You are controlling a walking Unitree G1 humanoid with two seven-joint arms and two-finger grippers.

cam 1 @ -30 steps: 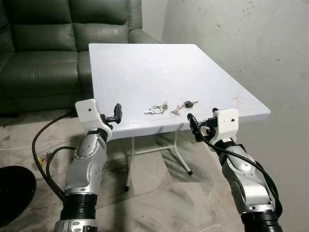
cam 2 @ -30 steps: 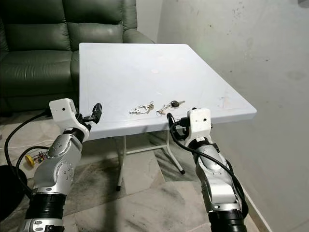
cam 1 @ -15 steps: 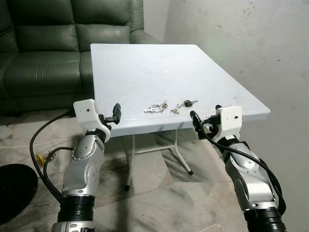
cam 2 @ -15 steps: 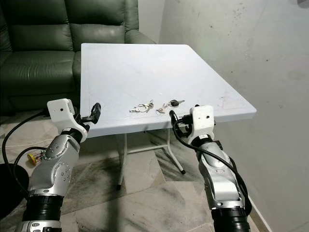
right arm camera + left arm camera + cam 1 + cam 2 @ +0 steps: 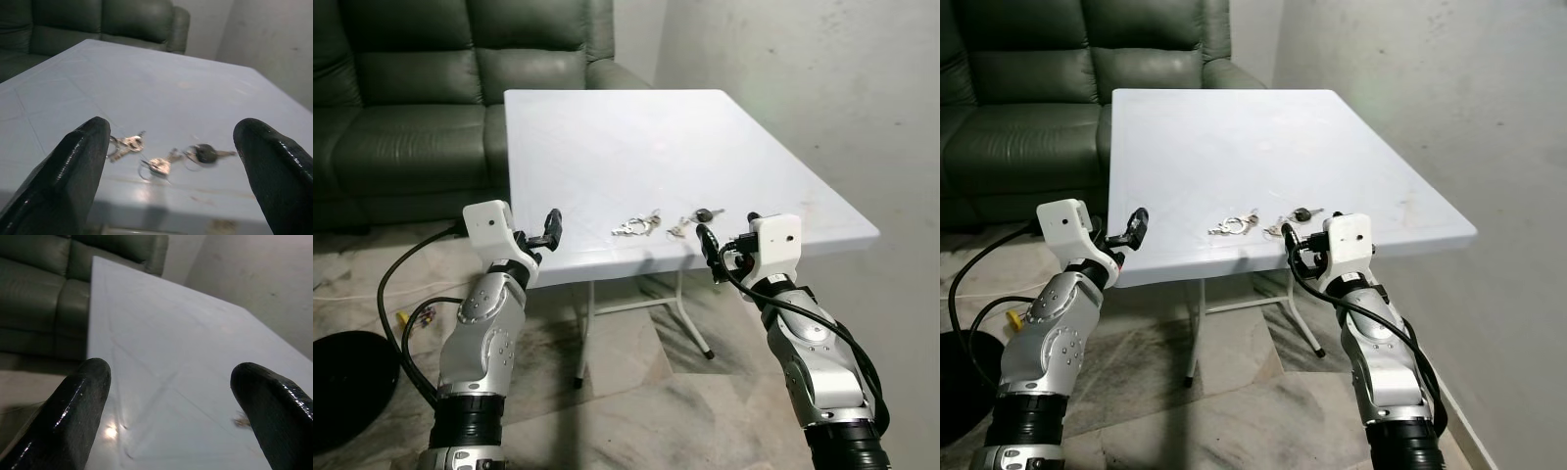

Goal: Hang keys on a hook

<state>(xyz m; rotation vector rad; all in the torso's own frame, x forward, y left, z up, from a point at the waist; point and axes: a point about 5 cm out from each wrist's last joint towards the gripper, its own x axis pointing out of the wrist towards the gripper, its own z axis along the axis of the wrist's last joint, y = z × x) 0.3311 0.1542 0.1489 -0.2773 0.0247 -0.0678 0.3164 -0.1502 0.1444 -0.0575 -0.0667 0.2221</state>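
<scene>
On the white table [image 5: 607, 137], two key bunches [image 5: 636, 225] before both wide-apart, empty jaws.

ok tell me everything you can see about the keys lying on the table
The keys lie flat near the front edge of the white table, in two small clusters side by side, apart from each other. The left cluster looks like plain silver metal on a ring; the right cluster has a ring with a silver piece and a black-headed key. The open right gripper is just short of them, touching neither.
</scene>
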